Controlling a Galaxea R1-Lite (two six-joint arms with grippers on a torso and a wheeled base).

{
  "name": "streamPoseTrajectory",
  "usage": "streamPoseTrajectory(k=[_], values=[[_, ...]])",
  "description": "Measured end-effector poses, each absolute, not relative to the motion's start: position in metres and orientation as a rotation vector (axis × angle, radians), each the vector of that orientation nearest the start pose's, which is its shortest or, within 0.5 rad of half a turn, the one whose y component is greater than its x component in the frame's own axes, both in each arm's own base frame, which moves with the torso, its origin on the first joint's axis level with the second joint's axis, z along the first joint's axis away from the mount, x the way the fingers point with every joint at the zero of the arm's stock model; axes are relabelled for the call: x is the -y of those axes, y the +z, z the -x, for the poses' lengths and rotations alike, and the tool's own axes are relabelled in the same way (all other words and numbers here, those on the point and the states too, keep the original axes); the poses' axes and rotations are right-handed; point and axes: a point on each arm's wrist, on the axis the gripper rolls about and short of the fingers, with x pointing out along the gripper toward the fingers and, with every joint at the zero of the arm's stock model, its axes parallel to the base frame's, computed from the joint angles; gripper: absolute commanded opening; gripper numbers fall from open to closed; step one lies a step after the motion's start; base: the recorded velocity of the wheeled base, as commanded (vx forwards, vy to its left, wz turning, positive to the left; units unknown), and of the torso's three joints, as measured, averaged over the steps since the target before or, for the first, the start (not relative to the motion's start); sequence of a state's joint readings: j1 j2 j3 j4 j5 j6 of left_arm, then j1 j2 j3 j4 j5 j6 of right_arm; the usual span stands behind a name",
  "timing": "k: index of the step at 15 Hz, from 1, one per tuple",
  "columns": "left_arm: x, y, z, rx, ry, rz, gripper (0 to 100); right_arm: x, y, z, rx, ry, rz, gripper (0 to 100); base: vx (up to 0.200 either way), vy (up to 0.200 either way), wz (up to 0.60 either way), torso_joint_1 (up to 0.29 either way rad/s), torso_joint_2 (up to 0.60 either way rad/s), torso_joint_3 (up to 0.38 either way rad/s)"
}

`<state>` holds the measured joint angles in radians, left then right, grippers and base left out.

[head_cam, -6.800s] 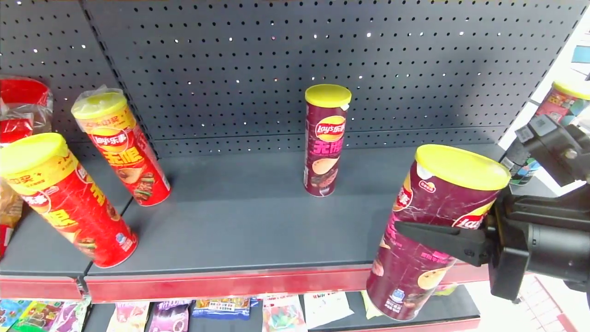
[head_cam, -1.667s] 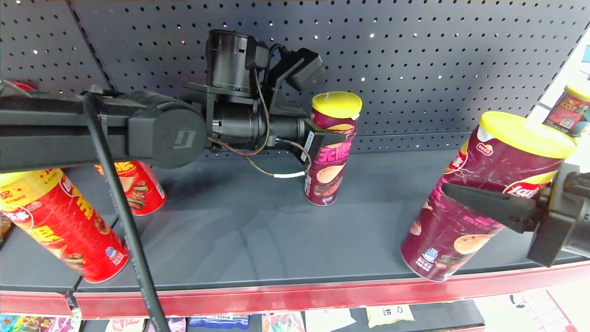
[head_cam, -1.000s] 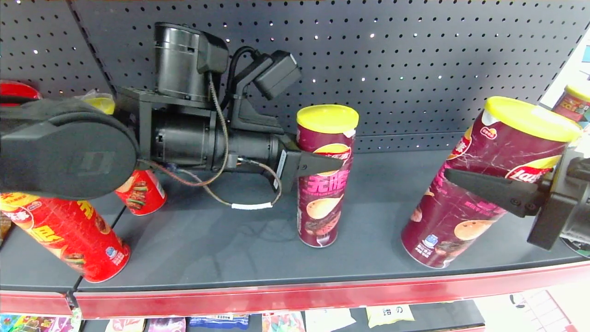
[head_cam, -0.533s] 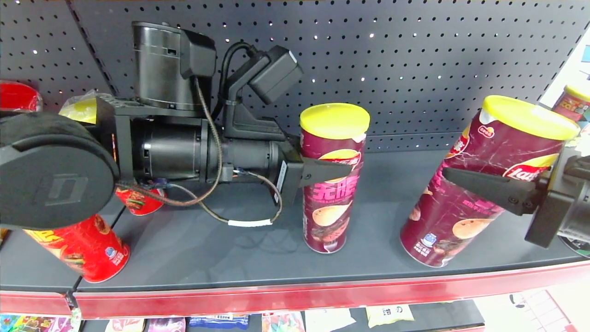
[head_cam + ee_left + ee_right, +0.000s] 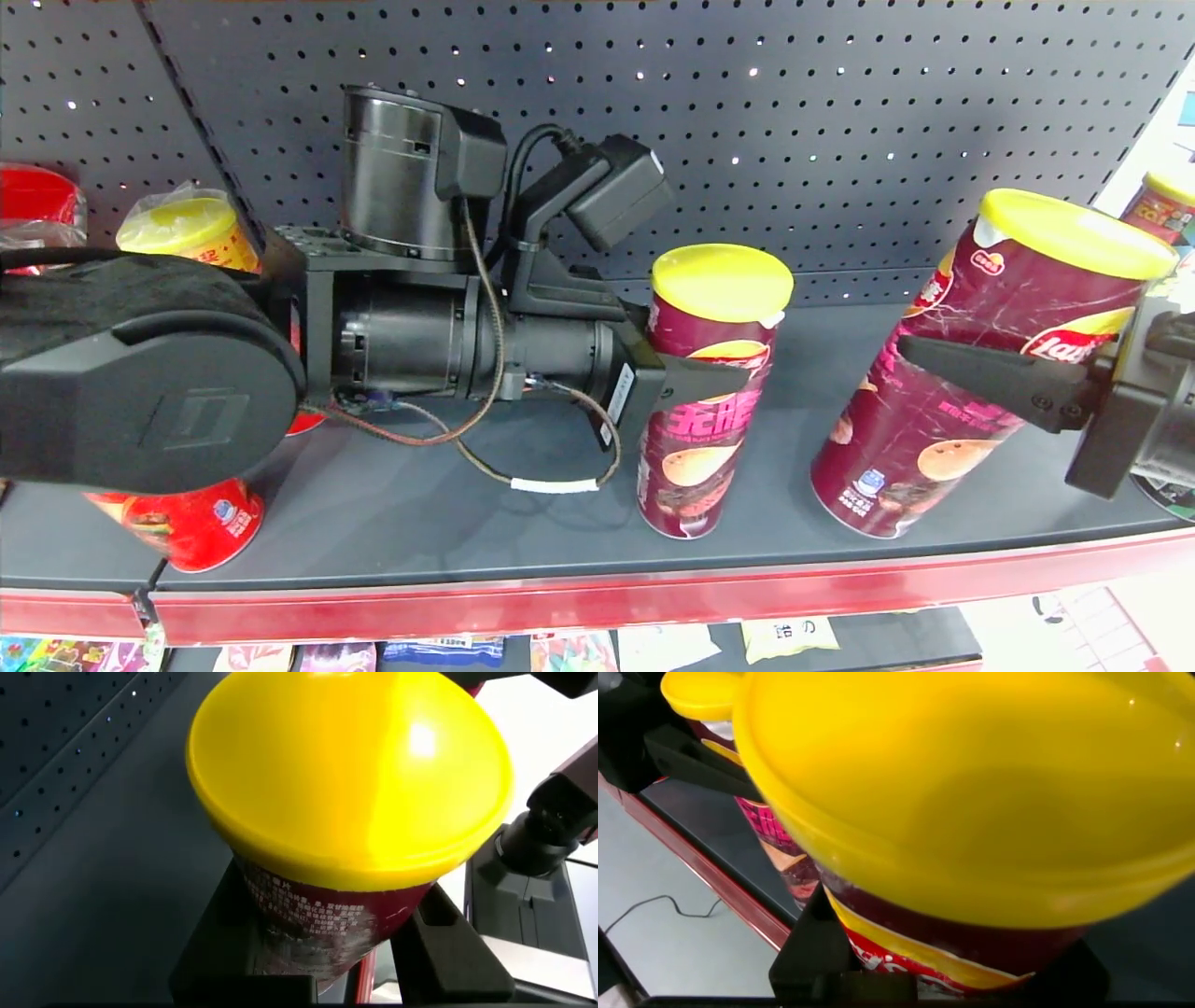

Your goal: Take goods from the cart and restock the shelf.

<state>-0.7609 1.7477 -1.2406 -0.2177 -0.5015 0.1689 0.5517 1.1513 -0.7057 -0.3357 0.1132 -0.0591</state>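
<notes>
Dark grey pegboard back panel (image 5: 840, 140), red-trimmed shelf (image 5: 420, 527), pale floor (image 5: 654, 868) beyond.

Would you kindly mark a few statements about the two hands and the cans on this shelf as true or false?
1. The left hand is shut on the middle purple can, which has a yellow lid. True.
2. The right hand is open and empty. False: it is shut on the right purple can.
3. The right purple can is tilted. True.
4. The red cans stand to the right of the purple ones. False: they are at the left end of the shelf.
</notes>
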Motion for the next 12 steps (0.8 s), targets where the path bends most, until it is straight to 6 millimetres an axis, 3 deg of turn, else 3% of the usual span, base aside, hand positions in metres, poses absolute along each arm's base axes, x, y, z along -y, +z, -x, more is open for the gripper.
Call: streamPoseTrajectory(k=[12], values=[[0.243, 0.2416, -0.2348, -0.222, -1.278, -0.191, 0, -0.0907, 0.2563, -0.1424, -0.085, 0.667, 0.081, 0, 0.0, 0.0, 0.0, 0.0, 0.0, 0.0]])
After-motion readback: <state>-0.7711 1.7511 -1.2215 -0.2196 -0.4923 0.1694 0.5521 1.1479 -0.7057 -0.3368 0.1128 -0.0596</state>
